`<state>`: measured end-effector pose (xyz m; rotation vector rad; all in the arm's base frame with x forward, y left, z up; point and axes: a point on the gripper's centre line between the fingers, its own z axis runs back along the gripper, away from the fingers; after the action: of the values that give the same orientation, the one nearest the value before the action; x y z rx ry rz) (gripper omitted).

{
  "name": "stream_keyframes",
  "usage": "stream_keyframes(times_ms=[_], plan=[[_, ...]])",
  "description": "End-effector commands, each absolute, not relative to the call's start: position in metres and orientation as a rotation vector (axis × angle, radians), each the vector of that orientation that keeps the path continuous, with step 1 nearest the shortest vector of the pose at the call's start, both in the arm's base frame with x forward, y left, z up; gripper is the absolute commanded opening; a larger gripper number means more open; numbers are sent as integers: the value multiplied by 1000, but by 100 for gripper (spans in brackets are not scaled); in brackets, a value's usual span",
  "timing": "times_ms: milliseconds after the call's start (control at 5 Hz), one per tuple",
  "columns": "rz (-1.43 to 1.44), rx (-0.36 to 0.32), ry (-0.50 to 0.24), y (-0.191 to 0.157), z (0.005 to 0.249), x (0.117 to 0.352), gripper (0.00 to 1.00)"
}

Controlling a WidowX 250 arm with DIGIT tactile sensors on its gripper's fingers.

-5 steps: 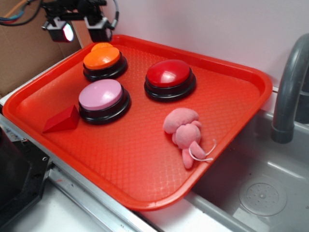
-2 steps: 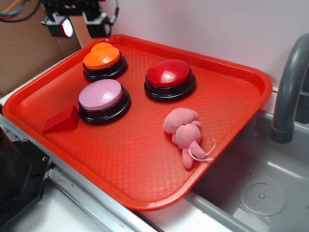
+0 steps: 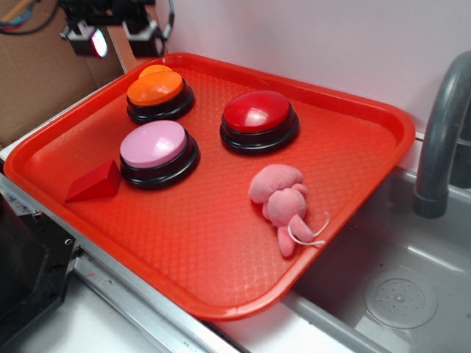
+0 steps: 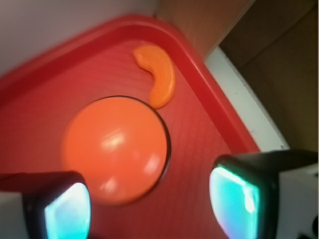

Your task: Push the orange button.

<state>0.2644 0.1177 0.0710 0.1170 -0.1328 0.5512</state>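
The orange button (image 3: 155, 90) (image 4: 114, 148), a glossy orange dome on a black base, sits in the far left corner of the red tray (image 3: 221, 243). My gripper (image 3: 116, 37) (image 4: 154, 206) hangs open above and behind it, over the tray's back left rim, holding nothing. In the wrist view the dome lies below, ahead of the left finger (image 4: 65, 209). A curved orange piece (image 4: 158, 74) (image 3: 153, 70) lies on the tray just behind the button.
On the tray stand a pink-domed button (image 3: 156, 151) and a red-domed button (image 3: 257, 118). A red wedge (image 3: 94, 184) lies at the left, a pink plush toy (image 3: 283, 198) at the right. A grey faucet (image 3: 441, 132) rises over the sink (image 3: 397, 294). Cardboard (image 3: 37, 81) stands at the left.
My gripper has drifted slightly left, away from the orange button. Nothing on the tray has moved.
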Motion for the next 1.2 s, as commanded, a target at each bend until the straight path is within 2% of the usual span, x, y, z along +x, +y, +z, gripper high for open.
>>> stream_keyframes(times_ms=[0,800,1000], plan=[[564,97,-118,134,81,266,100],[564,97,-118,134,81,266,100],[596,112,-65,138,59,273,100]])
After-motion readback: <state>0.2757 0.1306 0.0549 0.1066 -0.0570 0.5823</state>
